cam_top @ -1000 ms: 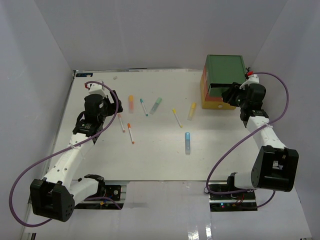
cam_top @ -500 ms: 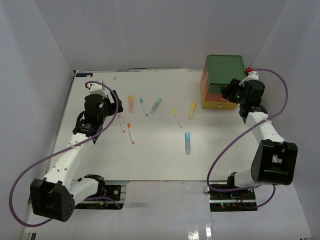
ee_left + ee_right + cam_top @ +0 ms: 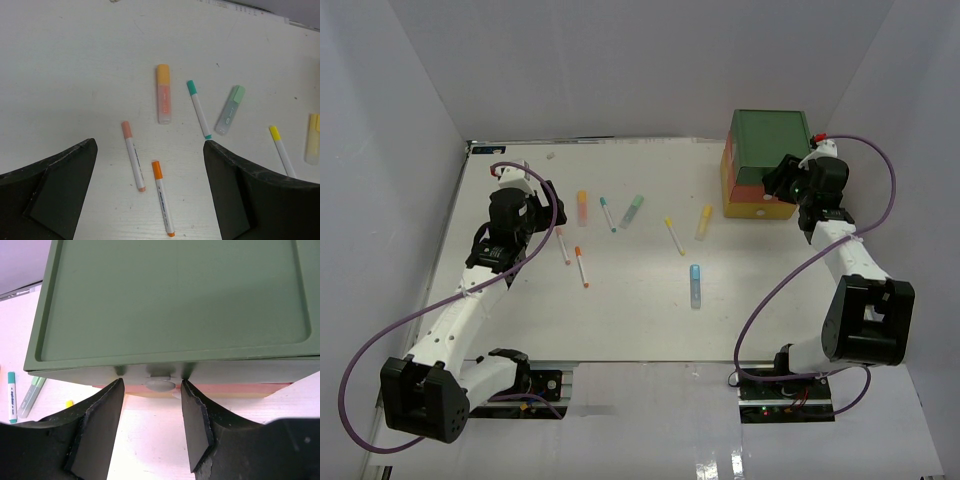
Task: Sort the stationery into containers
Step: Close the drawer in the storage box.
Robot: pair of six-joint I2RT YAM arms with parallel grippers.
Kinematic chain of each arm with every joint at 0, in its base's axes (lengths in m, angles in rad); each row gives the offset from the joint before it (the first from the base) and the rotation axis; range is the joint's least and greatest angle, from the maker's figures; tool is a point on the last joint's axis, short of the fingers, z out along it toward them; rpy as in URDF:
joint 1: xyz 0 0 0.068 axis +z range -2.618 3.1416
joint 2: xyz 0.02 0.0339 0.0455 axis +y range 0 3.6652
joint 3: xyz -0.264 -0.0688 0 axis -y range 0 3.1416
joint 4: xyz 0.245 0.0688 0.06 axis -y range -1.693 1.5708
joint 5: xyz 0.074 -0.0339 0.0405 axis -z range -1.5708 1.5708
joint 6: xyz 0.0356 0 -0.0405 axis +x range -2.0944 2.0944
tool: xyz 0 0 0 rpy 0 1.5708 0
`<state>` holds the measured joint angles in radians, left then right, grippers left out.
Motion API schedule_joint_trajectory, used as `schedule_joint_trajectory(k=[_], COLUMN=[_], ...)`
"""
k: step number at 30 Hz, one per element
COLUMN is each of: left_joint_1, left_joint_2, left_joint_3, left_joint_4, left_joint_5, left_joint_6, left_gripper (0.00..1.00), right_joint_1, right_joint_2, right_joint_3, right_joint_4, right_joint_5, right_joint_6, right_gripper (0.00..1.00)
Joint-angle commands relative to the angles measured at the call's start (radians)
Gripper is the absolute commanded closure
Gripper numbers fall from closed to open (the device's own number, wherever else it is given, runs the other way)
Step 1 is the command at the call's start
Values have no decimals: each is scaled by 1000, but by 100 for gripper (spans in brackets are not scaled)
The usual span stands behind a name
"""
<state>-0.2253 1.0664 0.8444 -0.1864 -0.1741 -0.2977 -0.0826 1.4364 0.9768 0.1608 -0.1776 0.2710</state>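
The containers are stacked drawers at the back right: green (image 3: pixel 770 140) on top, orange-red (image 3: pixel 230 388) under it, yellow (image 3: pixel 745 210) lowest. My right gripper (image 3: pixel 152 382) is open at the green drawer's front (image 3: pixel 170 300). Its fingertips stand either side of the white knob (image 3: pixel 160 384), with a gap on both sides. My left gripper (image 3: pixel 150 145) hangs wide open and empty above the stationery: a pink pen (image 3: pixel 133 157), an orange pen (image 3: pixel 163 202), an orange highlighter (image 3: pixel 163 97), a teal pen (image 3: pixel 199 110) and a green highlighter (image 3: pixel 230 111).
More stationery lies mid-table: a yellow pen (image 3: pixel 674 235), a yellow highlighter (image 3: pixel 704 221) and a blue highlighter (image 3: pixel 695 285). White walls close in the table on the left, back and right. The drawer stack stands close to the right wall.
My right gripper has moved in to the green drawer's front, so its fingers now flank the knob. The left arm and the stationery have not moved.
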Motion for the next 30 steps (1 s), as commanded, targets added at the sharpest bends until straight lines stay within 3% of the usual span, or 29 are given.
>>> schedule_joint_trajectory(k=[1, 10, 20, 30], left_joint_1=[1, 3, 1, 3], left_joint_2=[-3, -8, -19, -25], left_joint_3=[-5, -5, -4, -7], left_joint_4=[21, 19, 21, 19], left_joint_5=[13, 8, 18, 18], left_joint_6=[-1, 3, 2, 2], left_gripper=[2, 2, 2, 2], right_joint_1=[10, 18, 18, 17], right_joint_2=[10, -14, -165, -116], right_joint_3=[53, 50, -107, -205], right_joint_4=[55, 36, 42, 95], right_joint_5=[23, 21, 44, 73], right_joint_6=[8, 13, -18, -21], right_gripper=[44, 44, 44, 44])
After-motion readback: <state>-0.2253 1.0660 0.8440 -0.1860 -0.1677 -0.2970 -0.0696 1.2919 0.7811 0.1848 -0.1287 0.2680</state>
